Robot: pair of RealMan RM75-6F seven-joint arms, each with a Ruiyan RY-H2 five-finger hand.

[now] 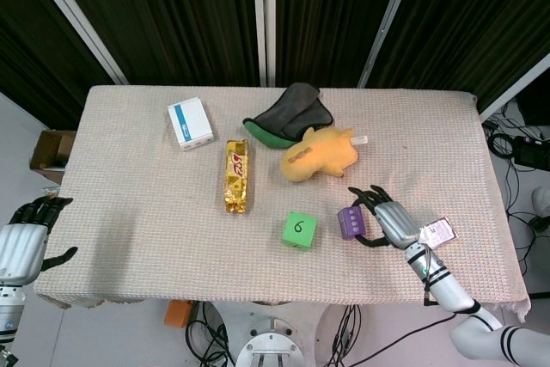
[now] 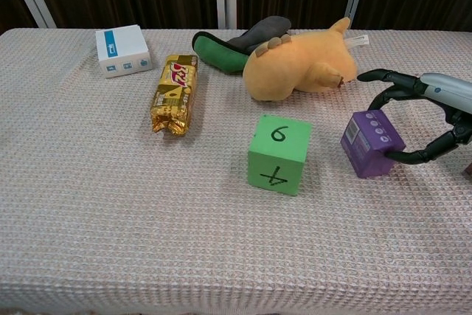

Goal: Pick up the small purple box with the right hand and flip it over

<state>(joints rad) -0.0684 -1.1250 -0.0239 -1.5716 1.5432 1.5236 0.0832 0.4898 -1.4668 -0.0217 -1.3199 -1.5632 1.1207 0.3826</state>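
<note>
The small purple box [image 1: 351,223] [image 2: 372,143] lies on the cloth right of the green cube, tilted, with a row of white dots on its top face. My right hand [image 1: 391,223] [image 2: 435,108] comes in from the right and grips the box: its thumb presses the near right side and its other fingers [image 2: 383,77] arch over the far side. Off the table's lower left corner hangs my left hand [image 1: 21,242], fingers apart and holding nothing; the chest view does not show it.
A green cube [image 1: 298,229] [image 2: 279,154] marked 6 and 4 sits just left of the box. Behind it lie a yellow plush toy [image 2: 295,64], a grey-green slipper [image 2: 236,46], a gold snack bag [image 2: 173,94] and a white box [image 2: 122,50]. A small packet [image 1: 436,233] lies under the right wrist.
</note>
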